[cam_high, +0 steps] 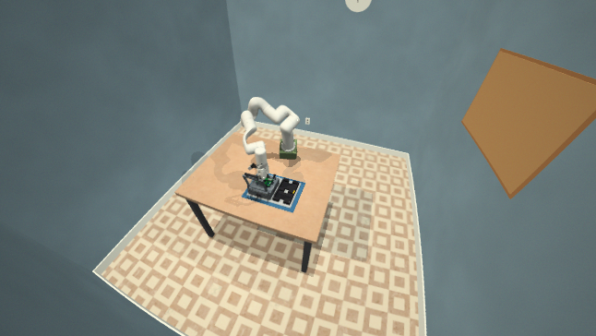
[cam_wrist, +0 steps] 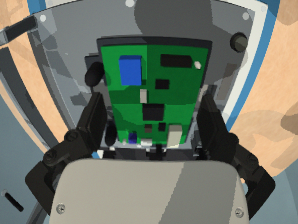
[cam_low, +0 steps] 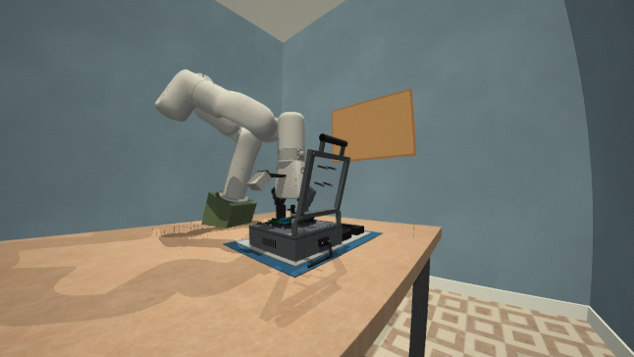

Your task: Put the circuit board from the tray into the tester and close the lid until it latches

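The gripper point(cam_high: 264, 178) point(cam_low: 293, 208) point(cam_wrist: 152, 105) is released, its fingers standing wide on either side of the circuit board point(cam_high: 268, 183) point(cam_low: 281, 221) point(cam_wrist: 127, 112). The board is face up on the tester point(cam_high: 258, 190) point(cam_low: 275, 242) point(cam_wrist: 65, 75), a pale connector point(cam_wrist: 174, 136) at its end nearest the gripper's body. No pin or locating hole can be made out, so whether the board is seated cannot be told. The gripper's body cuts off the near part of the tester in the wrist view; from the top, arm and gripper crowd the board down to a speck of green.

Beside the gripper the lid point(cam_low: 305, 183) stands raised, its handle point(cam_low: 334, 140) uppermost; in the exterior view its frame hides part of the fingers. Past the tester from the gripper lies the black tray point(cam_high: 280, 196) point(cam_low: 353, 231), mostly concealed in the exterior view and too small from the top to read its pockets well.

Farther out, a blue mat point(cam_high: 299, 203) point(cam_low: 294, 272) point(cam_wrist: 272, 30) borders both on a light wooden table point(cam_high: 221, 185) point(cam_low: 147, 275) crossed by soft shadows. The arm's green base point(cam_high: 282, 155) point(cam_low: 216, 216) stands behind the gripper. Beyond are a tan-and-cream patterned floor point(cam_high: 258, 277) point(cam_low: 456, 319), blue-grey walls point(cam_high: 346, 69) point(cam_low: 147, 39), an orange-brown panel point(cam_high: 530, 120) point(cam_low: 373, 127), and a round pale object point(cam_high: 358, 4) cropped by the top view's edge.
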`<state>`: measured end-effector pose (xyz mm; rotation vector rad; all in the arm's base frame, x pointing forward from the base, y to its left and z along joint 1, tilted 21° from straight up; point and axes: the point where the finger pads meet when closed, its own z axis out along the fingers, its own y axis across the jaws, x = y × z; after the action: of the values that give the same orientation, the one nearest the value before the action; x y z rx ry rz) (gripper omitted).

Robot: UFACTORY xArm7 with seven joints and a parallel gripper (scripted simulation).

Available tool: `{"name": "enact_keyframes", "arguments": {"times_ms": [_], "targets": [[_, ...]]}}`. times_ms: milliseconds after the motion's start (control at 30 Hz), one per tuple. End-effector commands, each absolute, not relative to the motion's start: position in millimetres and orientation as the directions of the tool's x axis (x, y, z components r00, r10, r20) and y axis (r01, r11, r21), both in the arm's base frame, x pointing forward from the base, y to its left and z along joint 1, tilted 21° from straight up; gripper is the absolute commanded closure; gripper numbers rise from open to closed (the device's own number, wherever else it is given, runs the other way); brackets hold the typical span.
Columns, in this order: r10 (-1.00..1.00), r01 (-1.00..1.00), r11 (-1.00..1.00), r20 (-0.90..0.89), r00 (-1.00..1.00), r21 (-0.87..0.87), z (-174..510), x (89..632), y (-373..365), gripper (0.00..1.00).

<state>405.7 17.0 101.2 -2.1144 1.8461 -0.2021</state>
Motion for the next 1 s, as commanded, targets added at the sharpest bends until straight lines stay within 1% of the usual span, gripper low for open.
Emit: {"name": "enact_keyframes", "arguments": {"times_ms": [0, 700, 967], "targets": [[-0.983, -0.936, -0.109, -0.105, 0.152, -0.336, 102.3, 406.3, 16.8, 0.00], [-0.983, -0.936, -0.109, -0.105, 0.152, -0.336, 121.2, 399.9, 13.8, 0.00], [-0.983, -0.936, -0.109, -0.105, 0.152, -0.336, 147.4, 391.0, 9.6, 0.00]]}}
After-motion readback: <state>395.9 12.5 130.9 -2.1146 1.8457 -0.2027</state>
